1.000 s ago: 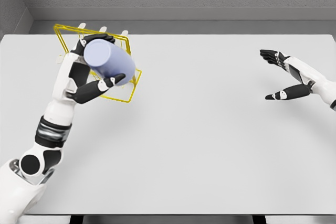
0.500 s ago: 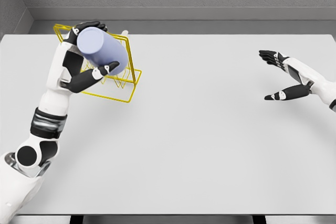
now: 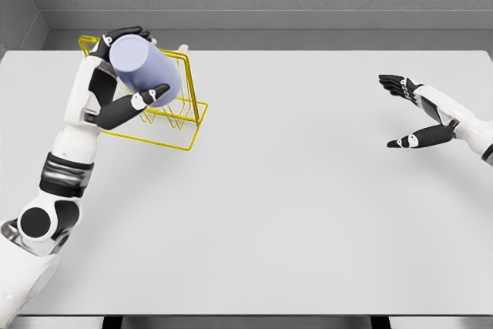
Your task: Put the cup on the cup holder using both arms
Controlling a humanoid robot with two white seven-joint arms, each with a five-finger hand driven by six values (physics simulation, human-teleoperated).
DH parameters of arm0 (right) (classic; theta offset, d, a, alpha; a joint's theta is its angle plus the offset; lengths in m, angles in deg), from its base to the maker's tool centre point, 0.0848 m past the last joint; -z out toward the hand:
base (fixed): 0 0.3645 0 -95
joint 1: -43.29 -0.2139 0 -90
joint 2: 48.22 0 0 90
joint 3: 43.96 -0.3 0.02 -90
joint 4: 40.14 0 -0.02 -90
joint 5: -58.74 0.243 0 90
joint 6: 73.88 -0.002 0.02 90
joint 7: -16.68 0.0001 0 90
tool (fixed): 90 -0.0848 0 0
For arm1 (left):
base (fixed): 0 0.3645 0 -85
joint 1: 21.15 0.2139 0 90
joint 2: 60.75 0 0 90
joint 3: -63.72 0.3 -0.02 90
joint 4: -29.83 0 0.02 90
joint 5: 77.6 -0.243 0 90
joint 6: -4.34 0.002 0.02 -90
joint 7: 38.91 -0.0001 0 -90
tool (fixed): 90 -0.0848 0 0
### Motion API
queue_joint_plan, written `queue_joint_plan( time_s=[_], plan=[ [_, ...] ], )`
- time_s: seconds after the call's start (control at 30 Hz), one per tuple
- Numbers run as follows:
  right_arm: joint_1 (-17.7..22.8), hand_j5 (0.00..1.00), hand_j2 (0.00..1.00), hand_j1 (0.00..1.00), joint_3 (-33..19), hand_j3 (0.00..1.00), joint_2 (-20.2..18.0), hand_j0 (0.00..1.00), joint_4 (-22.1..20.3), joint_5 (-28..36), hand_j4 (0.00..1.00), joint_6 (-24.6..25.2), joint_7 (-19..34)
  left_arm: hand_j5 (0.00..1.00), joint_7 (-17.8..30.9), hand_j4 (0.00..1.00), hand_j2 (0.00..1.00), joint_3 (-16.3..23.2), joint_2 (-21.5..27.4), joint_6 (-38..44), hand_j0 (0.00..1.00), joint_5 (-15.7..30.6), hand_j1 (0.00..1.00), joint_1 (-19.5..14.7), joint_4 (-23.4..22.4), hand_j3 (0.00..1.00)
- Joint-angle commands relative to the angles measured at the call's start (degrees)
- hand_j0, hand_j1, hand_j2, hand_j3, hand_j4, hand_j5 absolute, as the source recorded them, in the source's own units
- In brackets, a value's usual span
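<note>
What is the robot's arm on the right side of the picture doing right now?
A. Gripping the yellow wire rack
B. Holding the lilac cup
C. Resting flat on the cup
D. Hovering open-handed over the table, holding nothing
D: the right hand has its fingers spread over the bare table, far from the cup, which the left hand holds at the yellow wire cup holder.

No readable writing, label, brand mark, number or sign appears anywhere in the scene. The lavender cup (image 3: 143, 72), the yellow wire cup holder (image 3: 176, 113), the white table (image 3: 293, 190), the grey wall behind it and the robot's white arms all show plain, unmarked surfaces.
</note>
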Motion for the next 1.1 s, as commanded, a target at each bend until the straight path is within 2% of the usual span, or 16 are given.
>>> queue_joint_plan(
  time_s=[0.0,0.87,0.9,0.93,1.0,1.03,1.07],
  plan=[
    [0.0,1.0,1.0,1.0,0.02,1.0,-0.05,1.0,-0.07,0.36,1.0,0.05,-0.01,0.65,-0.01,0.65,0.65,-0.29,0.0,0.66,0.65,-0.04,0.65,0.0,-0.06,0.65],
    [-0.09,1.0,1.0,1.0,0.55,1.0,0.74,1.0,0.01,0.36,1.0,0.14,-0.01,0.66,-0.01,0.66,0.66,-1.17,0.0,4.44,0.66,0.14,0.66,-0.62,-0.32,0.66],
    [-0.09,1.0,1.0,1.0,0.55,1.0,0.74,1.0,0.01,0.36,1.0,0.14,-0.01,0.68,-0.01,0.68,0.68,-1.26,-0.08,4.44,0.68,0.14,0.68,-0.62,-0.32,0.68],
    [-0.09,1.0,1.0,1.0,0.55,1.0,0.74,1.0,0.01,0.36,1.0,0.14,-0.01,0.75,-0.01,0.75,0.75,-1.26,-0.08,4.35,0.75,0.14,0.75,-0.62,-0.32,0.75],
    [-0.09,1.0,1.0,1.0,0.55,1.0,0.74,1.0,0.1,0.36,1.0,0.14,-0.01,0.96,-0.01,0.96,0.96,-1.26,-0.08,4.79,0.96,-0.04,0.96,-0.62,-0.23,0.96],
    [-0.09,1.0,1.0,1.0,0.55,1.0,0.74,1.0,0.1,0.36,1.0,0.14,-0.01,1.0,-0.01,1.0,1.0,-1.87,-0.08,4.88,1.0,-0.04,1.0,-0.62,-0.23,1.0],
    [-0.09,1.0,1.0,1.0,0.55,1.0,0.74,1.0,0.19,0.36,1.0,0.14,-0.01,1.0,-0.01,1.0,1.0,-2.32,-0.08,4.88,1.0,-0.12,1.0,-0.53,-0.23,1.0]
  ],
)
